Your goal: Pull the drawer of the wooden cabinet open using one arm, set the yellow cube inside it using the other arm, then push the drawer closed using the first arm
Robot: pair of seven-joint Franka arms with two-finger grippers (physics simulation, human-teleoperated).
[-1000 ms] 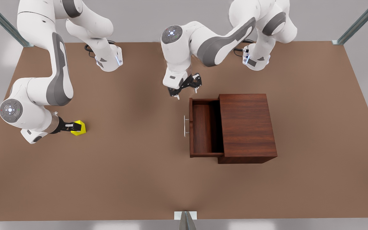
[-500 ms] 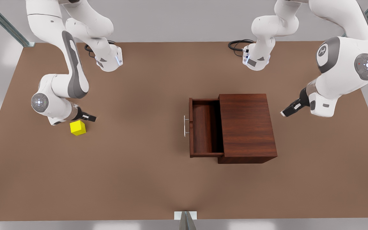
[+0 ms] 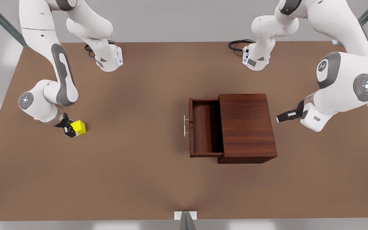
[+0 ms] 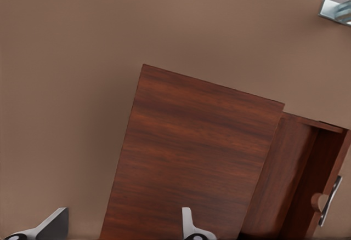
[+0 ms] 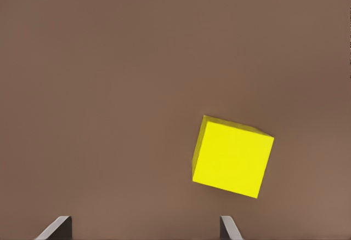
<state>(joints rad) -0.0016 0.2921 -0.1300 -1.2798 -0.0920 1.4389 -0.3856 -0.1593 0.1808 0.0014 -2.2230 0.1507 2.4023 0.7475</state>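
Cube (image 5: pixel 233 157) on table (image 3: pixel 139 179) well left of open drawer (image 3: pixel 204 127), looks rigid and light, grab flat opposite faces; right gripper (image 3: pixel 70 130) open beside it, empty; left gripper (image 3: pixel 281 118) open by cabinet (image 3: pixel 246 127), waiting.

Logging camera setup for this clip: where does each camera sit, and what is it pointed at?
Front view: high above the table, looking down on both arms, the yellow cube and the wooden cabinet.
Left wrist view: on the arm beside the cabinet, facing its top and the open drawer; fingertips show.
Right wrist view: above the cube; fingertips show.
Front and left wrist views share the cabinet.
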